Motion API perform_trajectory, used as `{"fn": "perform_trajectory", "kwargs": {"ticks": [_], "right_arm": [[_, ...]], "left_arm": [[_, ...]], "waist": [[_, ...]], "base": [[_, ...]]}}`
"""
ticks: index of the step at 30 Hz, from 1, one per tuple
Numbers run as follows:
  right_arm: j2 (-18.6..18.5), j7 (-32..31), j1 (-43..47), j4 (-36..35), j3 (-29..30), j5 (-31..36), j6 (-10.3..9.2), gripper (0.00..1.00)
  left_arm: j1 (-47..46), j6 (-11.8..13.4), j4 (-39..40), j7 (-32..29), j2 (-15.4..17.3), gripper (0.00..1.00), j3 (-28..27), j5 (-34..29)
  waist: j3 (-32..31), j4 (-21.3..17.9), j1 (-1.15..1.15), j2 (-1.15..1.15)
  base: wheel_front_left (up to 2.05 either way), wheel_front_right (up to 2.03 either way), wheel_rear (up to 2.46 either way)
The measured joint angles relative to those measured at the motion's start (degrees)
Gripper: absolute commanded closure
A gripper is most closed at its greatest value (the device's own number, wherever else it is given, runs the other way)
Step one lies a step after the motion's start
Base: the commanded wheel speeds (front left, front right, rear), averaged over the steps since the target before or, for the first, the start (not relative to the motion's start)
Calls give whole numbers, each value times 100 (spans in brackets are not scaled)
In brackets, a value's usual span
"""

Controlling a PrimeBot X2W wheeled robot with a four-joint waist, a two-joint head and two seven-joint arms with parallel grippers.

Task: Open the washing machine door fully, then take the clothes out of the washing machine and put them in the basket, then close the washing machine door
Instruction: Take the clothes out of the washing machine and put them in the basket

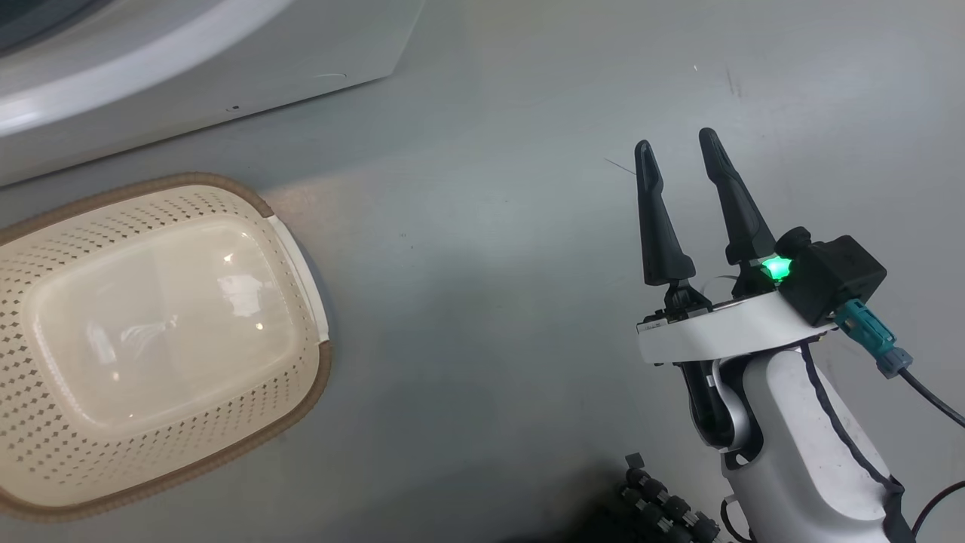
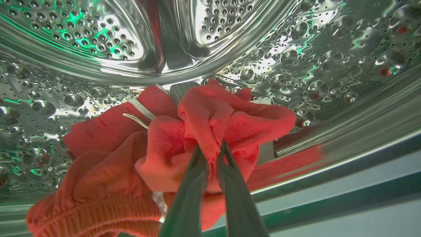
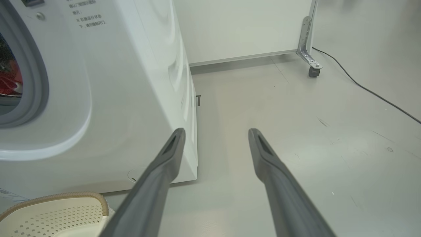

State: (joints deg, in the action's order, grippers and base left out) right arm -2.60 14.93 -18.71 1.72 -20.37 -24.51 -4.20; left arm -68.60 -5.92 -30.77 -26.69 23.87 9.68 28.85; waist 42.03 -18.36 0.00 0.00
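Observation:
Inside the perforated steel drum of the washing machine (image 2: 98,42), my left gripper (image 2: 212,148) is shut on a fold of the red clothes (image 2: 210,118), which lie bunched on the drum's bottom. The white washing machine (image 3: 125,82) stands at the left of the right wrist view, and a bit of the red clothes (image 3: 8,80) shows through its opening. The cream basket (image 1: 301,256) sits on the floor below the machine's front (image 1: 151,83), with nothing in it. My right gripper (image 1: 677,157) hangs open over bare floor, well right of the basket (image 3: 95,200). The washing machine door is out of view.
Grey floor (image 1: 490,188) spreads between basket and right arm. A white panel on a caster (image 3: 314,70) stands beyond the machine, with a black cable (image 3: 368,90) trailing across the floor at the right.

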Motion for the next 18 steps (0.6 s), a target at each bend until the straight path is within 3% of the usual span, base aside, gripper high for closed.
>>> {"fn": "perform_trajectory", "kwargs": {"ticks": [18], "right_arm": [[-3, 0, 19, 116, 289, 420, 3, 0]], "left_arm": [[1191, -1, 612, 2137, -541, 100, -48, -179]], "waist": [[-319, 444, 0, 0]], "base": [[0, 0, 0]]}}
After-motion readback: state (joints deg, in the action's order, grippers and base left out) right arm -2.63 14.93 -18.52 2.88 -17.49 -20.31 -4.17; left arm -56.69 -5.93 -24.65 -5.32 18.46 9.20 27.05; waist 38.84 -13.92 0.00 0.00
